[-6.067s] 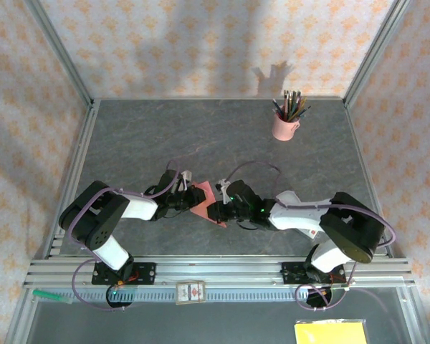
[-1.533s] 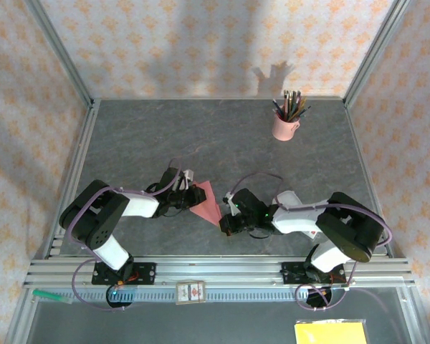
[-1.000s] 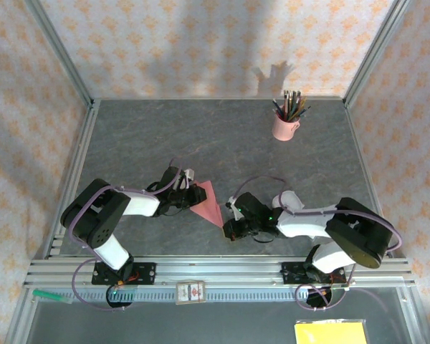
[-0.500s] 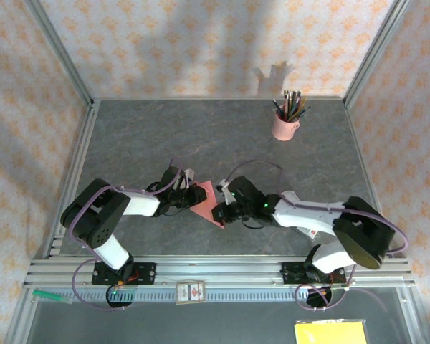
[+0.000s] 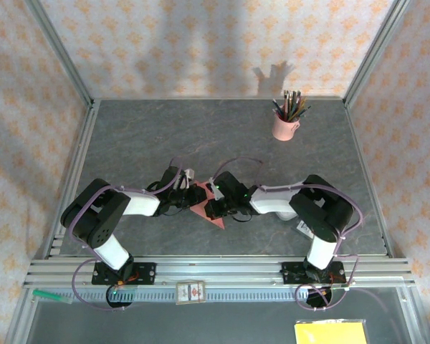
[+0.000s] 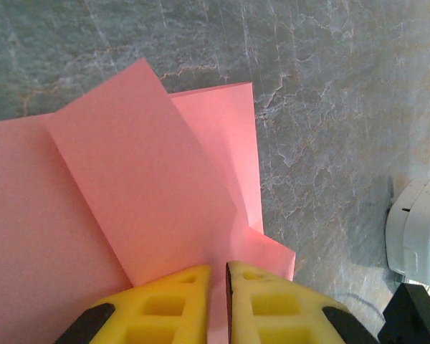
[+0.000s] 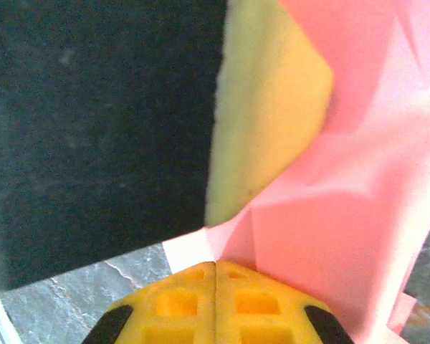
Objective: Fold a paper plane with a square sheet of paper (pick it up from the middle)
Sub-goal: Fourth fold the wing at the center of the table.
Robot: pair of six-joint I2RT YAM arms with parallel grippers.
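Observation:
The square sheet of paper (image 5: 214, 220) is salmon pink and partly folded, with overlapping flaps, and lies on the grey table between my two grippers. In the left wrist view the paper (image 6: 143, 193) runs into the thin gap between the yellow fingers, so my left gripper (image 6: 218, 276) is part open around its edge. My left gripper (image 5: 188, 197) is at the sheet's left side. My right gripper (image 5: 209, 209) is shut, its tips (image 7: 215, 266) set against the paper (image 7: 344, 215) just beside the left gripper's yellow finger (image 7: 269, 107). Nothing has the shape of a paper plane.
A pink cup of pencils (image 5: 284, 127) stands at the back right of the table (image 5: 201, 136). A yellow pad (image 5: 330, 332) and a small white card (image 5: 190, 292) lie below the front rail. Patterned walls close in the table on three sides.
My right gripper has come down from above the paper's right side onto the paper beside the left gripper. The left gripper has kept its place.

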